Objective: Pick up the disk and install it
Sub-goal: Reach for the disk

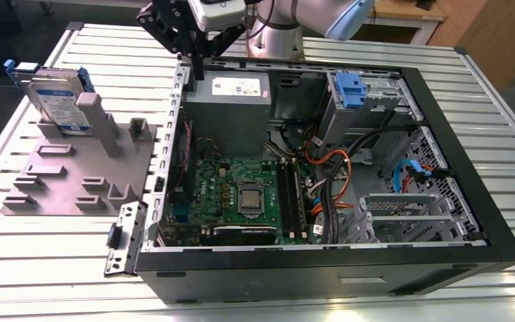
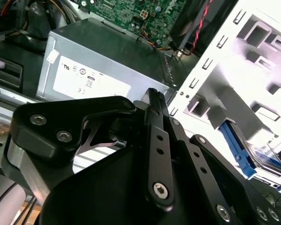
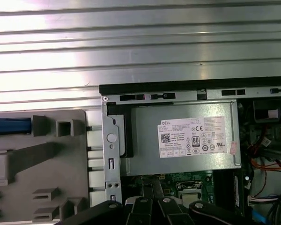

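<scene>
Pincer [image 1: 204, 57] shut and empty above the case [image 1: 461, 127] edge (disk [image 1: 56, 100] upright in its stand [image 1: 70, 181])

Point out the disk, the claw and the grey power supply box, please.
disk [image 1: 57, 98], exterior view, its labelled face.
claw [image 1: 202, 57], exterior view, between its fingertips.
grey power supply box [image 1: 229, 119], exterior view, bare metal side.

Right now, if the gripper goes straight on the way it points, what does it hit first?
Likely the grey power supply box, close to the case wall; the gripper hangs just above both. Depth is unclear.
</scene>
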Controlling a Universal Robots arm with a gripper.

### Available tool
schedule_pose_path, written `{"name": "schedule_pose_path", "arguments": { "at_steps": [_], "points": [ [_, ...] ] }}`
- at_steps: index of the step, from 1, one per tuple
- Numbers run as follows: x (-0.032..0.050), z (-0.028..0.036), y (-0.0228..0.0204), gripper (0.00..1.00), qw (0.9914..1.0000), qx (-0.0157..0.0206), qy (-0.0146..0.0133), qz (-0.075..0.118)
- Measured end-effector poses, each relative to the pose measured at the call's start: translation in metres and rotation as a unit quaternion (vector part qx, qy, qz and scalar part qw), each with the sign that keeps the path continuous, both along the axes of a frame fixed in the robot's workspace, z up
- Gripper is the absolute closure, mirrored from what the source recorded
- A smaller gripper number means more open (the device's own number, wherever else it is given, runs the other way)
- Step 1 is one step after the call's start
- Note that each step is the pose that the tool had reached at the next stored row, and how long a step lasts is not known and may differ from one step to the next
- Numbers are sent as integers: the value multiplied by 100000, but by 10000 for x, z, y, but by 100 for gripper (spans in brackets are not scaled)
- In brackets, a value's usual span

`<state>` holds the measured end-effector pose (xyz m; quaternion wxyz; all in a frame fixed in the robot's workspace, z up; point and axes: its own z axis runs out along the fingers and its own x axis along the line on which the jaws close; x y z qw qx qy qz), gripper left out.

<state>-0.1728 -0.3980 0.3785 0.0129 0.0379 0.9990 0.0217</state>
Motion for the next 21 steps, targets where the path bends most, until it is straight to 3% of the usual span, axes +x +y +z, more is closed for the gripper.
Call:
{"name": "schedule_pose_path", "arguments": {
  "at_steps": [11,21],
  "points": [
    [-159,-5,39,89,100000,1,0,0],
    [-165,-7,39,89,100000,-2,3,3]
  ]
}}
